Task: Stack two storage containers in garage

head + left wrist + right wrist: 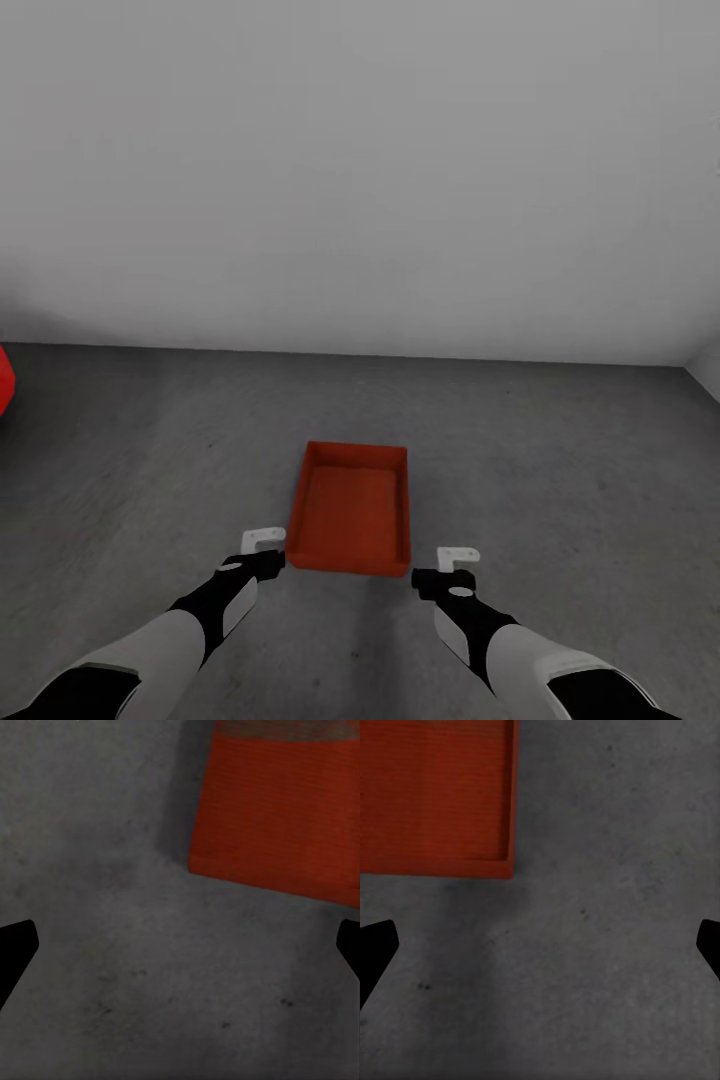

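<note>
An orange-red storage container [351,508] sits upright and lidless on the dark concrete floor [570,460], straight ahead of me; its inside looks empty. My left gripper [266,552] hovers just outside its near left corner, and my right gripper [452,566] just outside its near right corner. Both are open and hold nothing. The left wrist view looks down on a corner of the container [277,817], with bare floor between the spread fingertips [15,949]. A corner of the container [435,795] also appears in the right wrist view, beyond the gap of the right gripper [540,952].
A plain white-grey wall [360,170] stands behind the container, meeting the floor about a container's length beyond it. A red shape [4,380] pokes in at the left edge. Bare concrete spreads to both sides.
</note>
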`<state>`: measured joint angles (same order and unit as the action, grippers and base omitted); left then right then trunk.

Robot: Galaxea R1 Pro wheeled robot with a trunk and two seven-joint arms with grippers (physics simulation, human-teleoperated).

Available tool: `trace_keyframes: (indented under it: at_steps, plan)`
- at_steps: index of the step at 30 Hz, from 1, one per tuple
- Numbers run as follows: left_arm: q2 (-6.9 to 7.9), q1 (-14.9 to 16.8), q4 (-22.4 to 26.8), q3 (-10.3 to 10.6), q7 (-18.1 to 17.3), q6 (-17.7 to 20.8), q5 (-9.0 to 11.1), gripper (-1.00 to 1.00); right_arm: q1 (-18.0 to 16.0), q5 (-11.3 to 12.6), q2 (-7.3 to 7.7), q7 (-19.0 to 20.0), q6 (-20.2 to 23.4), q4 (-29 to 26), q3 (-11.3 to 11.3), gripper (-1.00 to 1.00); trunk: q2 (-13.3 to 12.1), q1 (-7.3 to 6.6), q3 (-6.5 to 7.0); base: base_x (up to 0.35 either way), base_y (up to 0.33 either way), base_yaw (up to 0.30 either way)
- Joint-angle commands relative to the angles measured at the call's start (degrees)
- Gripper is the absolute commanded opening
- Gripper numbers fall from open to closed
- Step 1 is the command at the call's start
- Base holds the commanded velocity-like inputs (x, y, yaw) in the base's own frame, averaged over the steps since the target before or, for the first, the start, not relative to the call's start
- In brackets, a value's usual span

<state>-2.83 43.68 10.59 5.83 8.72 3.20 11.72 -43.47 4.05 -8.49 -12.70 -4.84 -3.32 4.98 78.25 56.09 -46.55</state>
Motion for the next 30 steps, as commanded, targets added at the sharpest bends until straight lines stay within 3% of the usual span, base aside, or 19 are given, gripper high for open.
trace_keyframes:
  at_steps: [1,24,30]
  plan:
    - [0.02,0.0,0.13,0.5,0.34,0.31,0.54,1.0,-0.04,0.43,-0.05,-0.22,-0.18,0.07,0.47,1.0,0.02,0.0,0.01,0.0,0.0,0.0]
    - [0.05,0.0,-0.05,0.5,0.34,0.32,0.5,1.0,-0.04,0.46,-0.04,-0.22,-0.17,0.17,0.47,1.0,0.02,0.0,2.04,0.0,0.0,0.0]
    - [0.29,0.0,-2.5,0.5,0.26,0.32,0.69,1.0,-0.24,0.63,0.33,-0.22,0.02,0.56,0.39,1.0,0.02,0.0,2.59,0.0,0.0,0.0]
